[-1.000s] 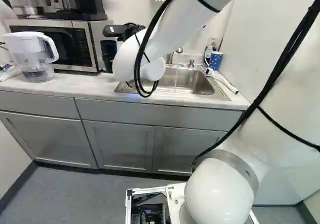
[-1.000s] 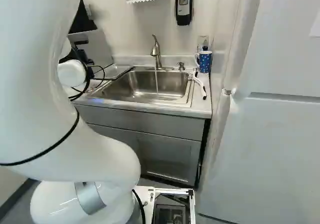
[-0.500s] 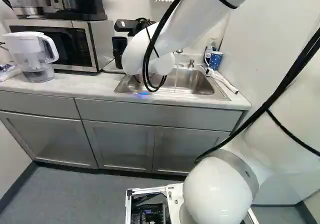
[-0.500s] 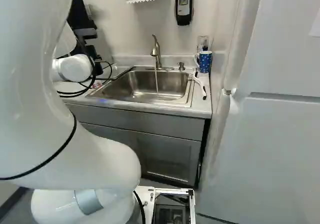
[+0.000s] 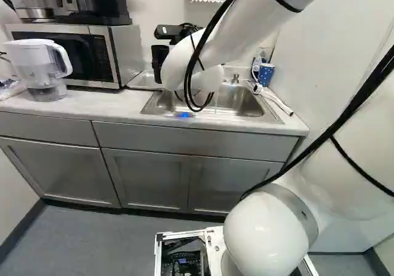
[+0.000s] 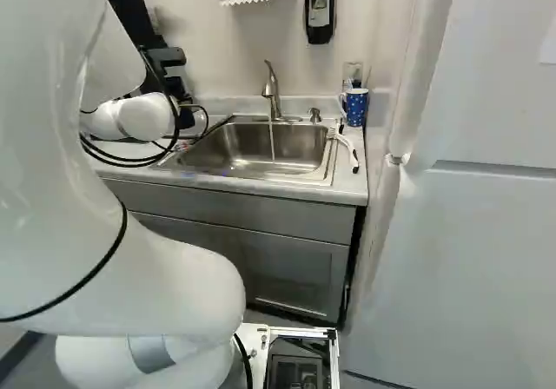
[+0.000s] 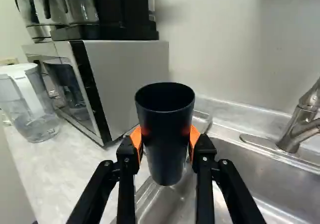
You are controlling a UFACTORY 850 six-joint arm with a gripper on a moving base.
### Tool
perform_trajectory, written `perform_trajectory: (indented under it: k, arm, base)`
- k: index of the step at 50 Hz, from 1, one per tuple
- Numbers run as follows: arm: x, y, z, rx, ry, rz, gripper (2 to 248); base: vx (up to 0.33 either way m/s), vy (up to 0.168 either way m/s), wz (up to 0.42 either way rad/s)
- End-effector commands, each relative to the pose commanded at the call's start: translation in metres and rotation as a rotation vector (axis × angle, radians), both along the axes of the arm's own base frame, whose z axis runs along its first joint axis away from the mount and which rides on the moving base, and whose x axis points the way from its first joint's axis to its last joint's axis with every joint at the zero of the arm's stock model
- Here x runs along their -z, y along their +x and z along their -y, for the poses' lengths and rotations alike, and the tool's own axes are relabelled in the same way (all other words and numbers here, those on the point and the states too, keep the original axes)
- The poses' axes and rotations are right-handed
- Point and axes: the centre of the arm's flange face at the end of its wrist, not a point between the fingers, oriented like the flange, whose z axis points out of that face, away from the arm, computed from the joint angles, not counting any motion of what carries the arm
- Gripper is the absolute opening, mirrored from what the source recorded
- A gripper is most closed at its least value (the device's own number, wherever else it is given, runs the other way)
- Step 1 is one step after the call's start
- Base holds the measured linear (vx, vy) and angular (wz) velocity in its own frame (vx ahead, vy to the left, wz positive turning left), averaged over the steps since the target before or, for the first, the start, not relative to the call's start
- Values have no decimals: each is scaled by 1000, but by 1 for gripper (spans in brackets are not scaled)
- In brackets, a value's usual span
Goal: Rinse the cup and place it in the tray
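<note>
- A black cup (image 7: 166,134) stands upright between the 2 fingers (image 7: 128,159), open rim facing up.
- The fingers pinch the cup from 2 sides, their orange pads (image 7: 136,140) touching its wall.
- Under the fingers and the cup lies the metal sink (image 7: 175,204); its rim runs beneath them, beside the pale surface (image 7: 45,166).
- Just beyond the cup, past the fingers, is the edge of a metal tray (image 5: 143,82), partly hidden; the cup is held apart from it, in the air.
- To one side of the fingers, across the sink, is the metal faucet (image 7: 298,129); a thin stream of water (image 6: 272,139) falls from it into the sink, away from the cup.
- To the other side of the fingers, and ahead, is a silver microwave (image 7: 127,74) with a coffee maker (image 7: 102,31) on top.
- Farther out on that same side, a clear pitcher (image 7: 35,106) with a white handle sits on the surface.
- Well apart from the fingers, past the faucet, are a soap pump (image 6: 314,114), a blue mug with white dots (image 6: 356,108) and a white brush (image 6: 345,144).
</note>
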Motion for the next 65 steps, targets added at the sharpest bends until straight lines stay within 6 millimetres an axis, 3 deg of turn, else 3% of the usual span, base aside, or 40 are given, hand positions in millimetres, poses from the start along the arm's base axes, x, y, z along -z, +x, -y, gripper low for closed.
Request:
perform_trajectory:
  k: [33,65]
  arm:
    - [2,5,47,110,1,2,111]
    - [30,14,91,220,-12,-39,111]
  base:
    - [0,0,0]
    - [0,0,0]
